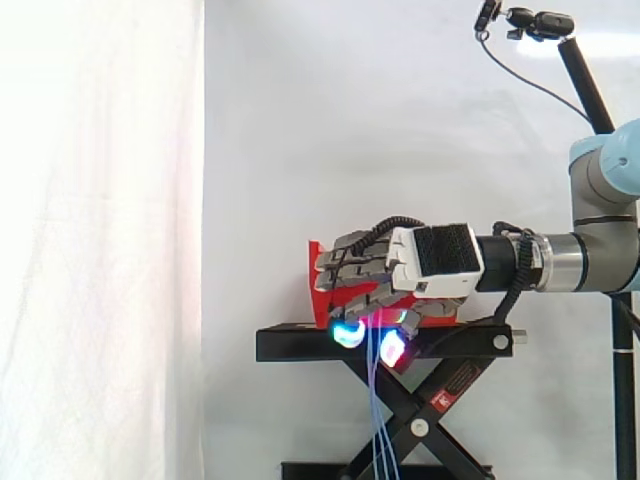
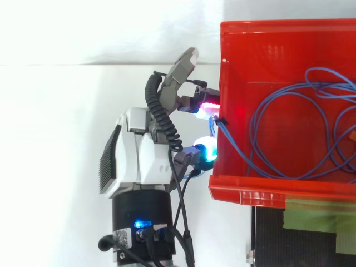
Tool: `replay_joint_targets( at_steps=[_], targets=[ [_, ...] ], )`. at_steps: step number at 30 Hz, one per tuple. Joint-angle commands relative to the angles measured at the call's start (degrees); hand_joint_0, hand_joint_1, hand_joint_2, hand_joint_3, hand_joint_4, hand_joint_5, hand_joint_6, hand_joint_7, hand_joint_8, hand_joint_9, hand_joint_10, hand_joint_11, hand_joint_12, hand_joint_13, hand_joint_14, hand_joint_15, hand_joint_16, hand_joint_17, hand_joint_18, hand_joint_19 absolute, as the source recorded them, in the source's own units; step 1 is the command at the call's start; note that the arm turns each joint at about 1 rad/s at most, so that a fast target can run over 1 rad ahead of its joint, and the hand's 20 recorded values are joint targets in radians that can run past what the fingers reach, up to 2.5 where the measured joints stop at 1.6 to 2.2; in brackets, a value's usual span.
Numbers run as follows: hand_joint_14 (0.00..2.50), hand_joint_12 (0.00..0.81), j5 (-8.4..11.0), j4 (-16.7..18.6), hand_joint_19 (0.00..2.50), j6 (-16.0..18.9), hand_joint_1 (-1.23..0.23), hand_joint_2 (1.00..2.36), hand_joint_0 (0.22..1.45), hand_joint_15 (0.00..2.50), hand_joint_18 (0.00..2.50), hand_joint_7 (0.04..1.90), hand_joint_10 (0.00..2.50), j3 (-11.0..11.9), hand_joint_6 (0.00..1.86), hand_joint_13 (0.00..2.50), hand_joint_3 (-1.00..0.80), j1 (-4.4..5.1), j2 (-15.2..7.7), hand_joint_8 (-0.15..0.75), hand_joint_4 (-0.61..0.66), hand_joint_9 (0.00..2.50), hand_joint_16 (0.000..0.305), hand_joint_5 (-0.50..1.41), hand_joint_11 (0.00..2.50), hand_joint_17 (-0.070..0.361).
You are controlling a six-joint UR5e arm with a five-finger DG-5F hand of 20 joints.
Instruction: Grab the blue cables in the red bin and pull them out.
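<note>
Blue cables (image 2: 253, 122) in the red bin (image 2: 267, 39)

Hand (image 2: 142, 161) open around blue cables (image 2: 232, 143) at red bin (image 2: 261, 192) wall.

The arm (image 1: 590, 258) enters level from the right edge; at frame centre the hand (image 1: 435, 262) curls its fingers down, fingertips (image 1: 347, 334) apart on either side of the blue cables (image 1: 378, 425).

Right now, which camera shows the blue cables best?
The top view: the blue cables lie in loops inside the red bin, one strand crossing its wall to the hand. The side view shows thin strands hanging below the hand.
</note>
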Motion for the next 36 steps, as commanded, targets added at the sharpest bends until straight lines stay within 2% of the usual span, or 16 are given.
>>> replay_joint_targets(
  at_steps=[1, 16, 20, 22, 25, 29, 36],
  targets=[
    [0.01, 0.33, 0.0, 0.58, 0.31, 0.0, -0.95, 1.0, 0.75, 0.18, 0.41, 0.85, 0.01, 0.0, 0.0, 0.47, -1.0, 0.02, -0.05, 0.229, 0.06, 0.57, 0.048, 0.91, 0.19, 0.107],
    [0.01, 0.33, 0.09, 0.58, 0.31, 0.0, -0.95, 1.0, 0.75, 0.18, 0.43, 0.82, 0.01, 0.0, 0.0, 0.48, -1.0, 0.02, -0.05, 0.229, 0.07, 0.57, 0.047, 0.9, 0.2, 0.106],
    [0.01, 0.332, 0.09, 0.67, 0.32, 0.0, -0.95, 1.0, 0.76, 0.19, 0.43, 0.86, 0.01, 0.0, 0.0, 0.49, -1.0, -0.07, -0.05, 0.23, 0.06, 0.58, 0.047, 0.93, 0.2, 0.106],
    [0.01, 0.332, 0.09, 0.58, 0.32, 0.0, -0.95, 1.0, 0.76, 0.19, 0.44, 0.87, 0.01, 0.0, 0.03, 0.49, -1.0, -0.07, -0.05, 0.229, 0.06, 0.59, 0.047, 0.93, 0.22, 0.106],
    [0.01, 0.33, 0.09, 0.58, 0.32, 0.0, -0.94, 1.0, 0.76, 0.19, 0.44, 0.83, 0.01, 0.0, 0.2, 0.5, -1.0, -0.07, -0.05, 0.232, 0.05, 0.61, 0.047, 0.93, 0.24, 0.105],
    [0.01, 0.33, 0.09, 0.58, 0.33, 0.0, -0.94, 1.0, 0.77, 0.2, 0.45, 0.79, 0.01, 0.0, 0.32, 0.51, -1.0, -0.07, -0.05, 0.233, 0.05, 0.63, 0.046, 0.92, 0.26, 0.104],
    [0.01, 0.329, 0.09, 0.49, 0.32, 0.0, -0.92, 1.0, 0.77, 0.2, 0.46, 0.81, 0.01, 0.0, 0.3, 0.51, -1.0, -0.07, 0.04, 0.233, 0.05, 0.64, 0.046, 0.92, 0.26, 0.104]
  ],
)
